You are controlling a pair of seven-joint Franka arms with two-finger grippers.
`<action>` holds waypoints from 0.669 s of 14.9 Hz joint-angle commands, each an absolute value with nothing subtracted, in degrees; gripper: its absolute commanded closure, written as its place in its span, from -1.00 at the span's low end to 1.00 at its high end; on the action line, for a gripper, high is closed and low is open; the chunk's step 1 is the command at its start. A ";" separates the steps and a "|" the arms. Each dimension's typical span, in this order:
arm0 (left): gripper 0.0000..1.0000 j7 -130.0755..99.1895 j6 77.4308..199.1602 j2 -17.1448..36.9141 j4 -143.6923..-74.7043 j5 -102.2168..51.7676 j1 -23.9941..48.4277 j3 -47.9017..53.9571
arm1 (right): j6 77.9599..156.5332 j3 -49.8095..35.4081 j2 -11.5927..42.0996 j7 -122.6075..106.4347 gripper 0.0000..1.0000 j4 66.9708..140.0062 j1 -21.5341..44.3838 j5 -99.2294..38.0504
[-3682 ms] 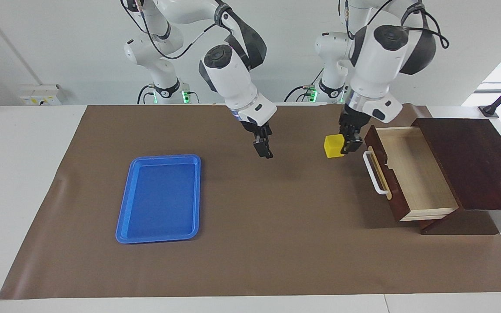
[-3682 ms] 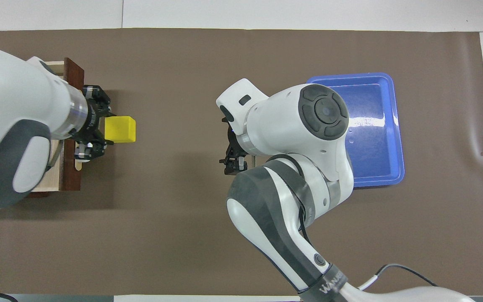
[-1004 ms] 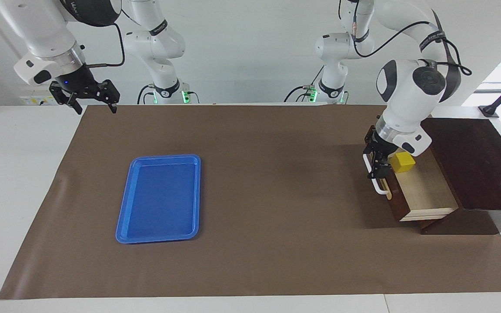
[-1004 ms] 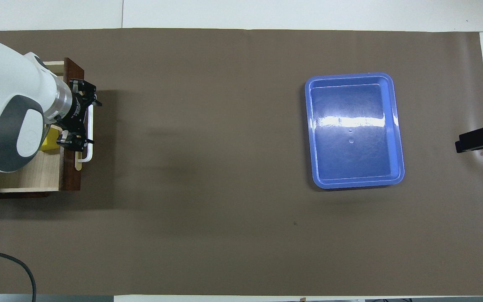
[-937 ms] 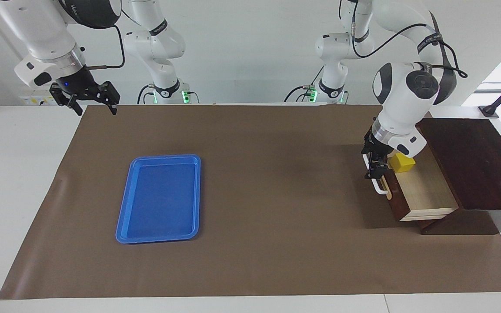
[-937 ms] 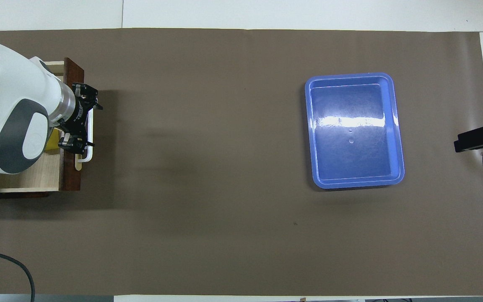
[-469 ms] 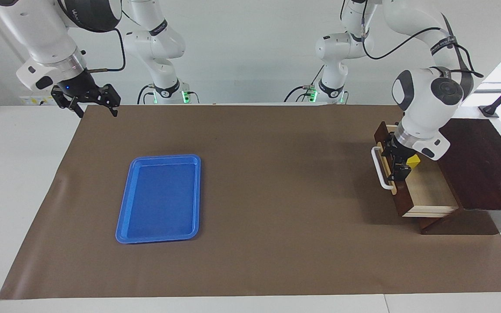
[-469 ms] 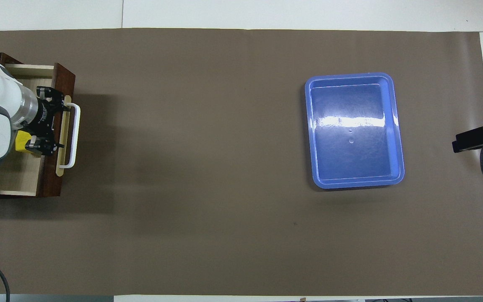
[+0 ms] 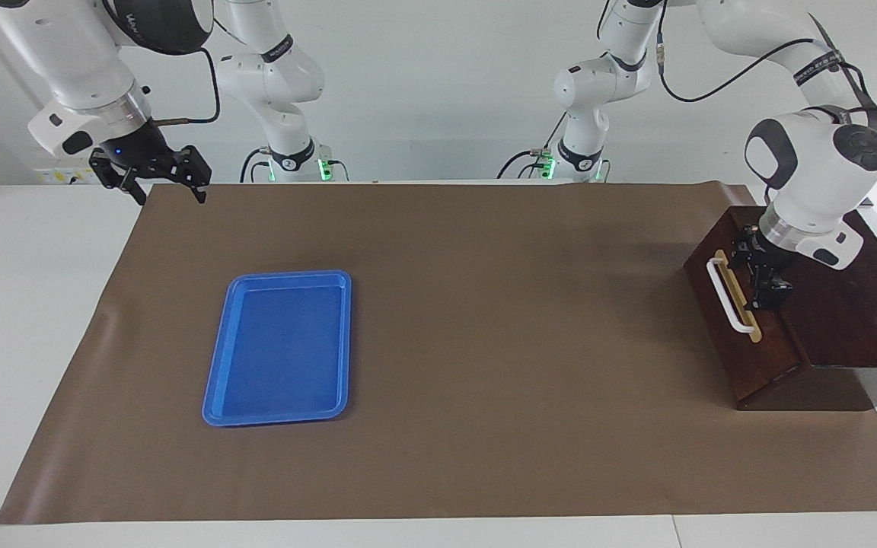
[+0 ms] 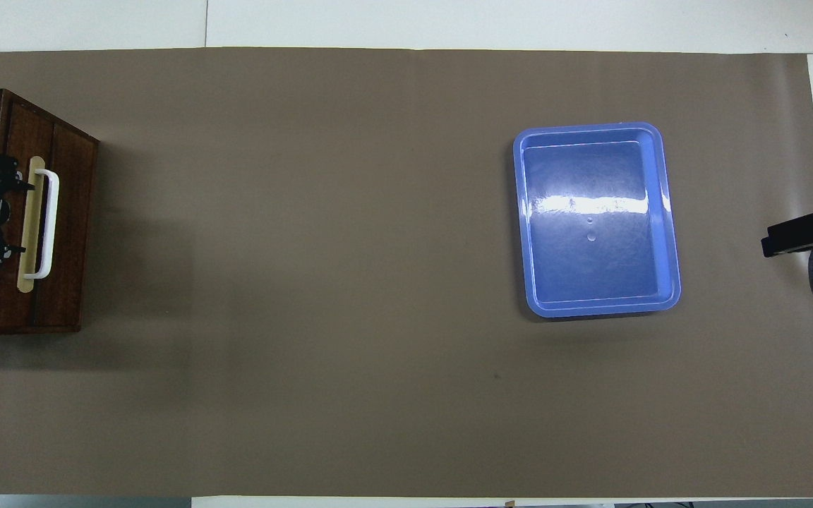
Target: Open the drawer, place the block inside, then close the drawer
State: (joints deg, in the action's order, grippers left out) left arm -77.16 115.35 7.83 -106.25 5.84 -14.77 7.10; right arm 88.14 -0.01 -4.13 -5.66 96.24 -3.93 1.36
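Note:
The drawer [image 9: 760, 356] is pushed fully into the dark wooden box [image 9: 861, 304], at the left arm's end of the table. Its front is flush and its white handle [image 9: 726, 297] faces the table's middle. In the overhead view the drawer front [image 10: 69, 212] and handle [image 10: 49, 224] show too. The yellow block is hidden. My left gripper [image 9: 763, 271] is open and empty over the box's top edge, just above the handle; it also shows in the overhead view [image 10: 4, 209]. My right gripper [image 9: 168, 189] is open and empty, waiting over the mat's edge, about midway along the right arm's end.
A blue tray [image 9: 279, 411] lies empty on the brown mat toward the right arm's end; it shows in the overhead view too [image 10: 669, 219]. A dark part of the right gripper [image 10: 795, 236] sticks in at that view's edge.
The left gripper has pushed the drawer fully shut over the last second. The yellow block went out of sight inside it. The right arm has moved up and away from the table's middle.

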 commanded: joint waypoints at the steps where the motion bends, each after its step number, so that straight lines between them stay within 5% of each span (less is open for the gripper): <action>1: -1.00 -72.17 114.62 7.29 -104.08 7.73 -14.95 7.29 | 88.51 -0.88 -5.10 -4.92 -1.00 97.12 -5.10 0.53; 4: -1.00 -65.51 106.64 6.42 -97.40 7.30 -12.75 7.82 | 88.42 -0.88 -5.01 -5.01 -1.00 97.12 -5.10 0.61; 10: -1.00 -38.03 96.51 1.85 -96.07 3.71 -8.17 9.23 | 88.42 -0.88 -5.10 -5.01 -1.00 97.12 -5.01 0.62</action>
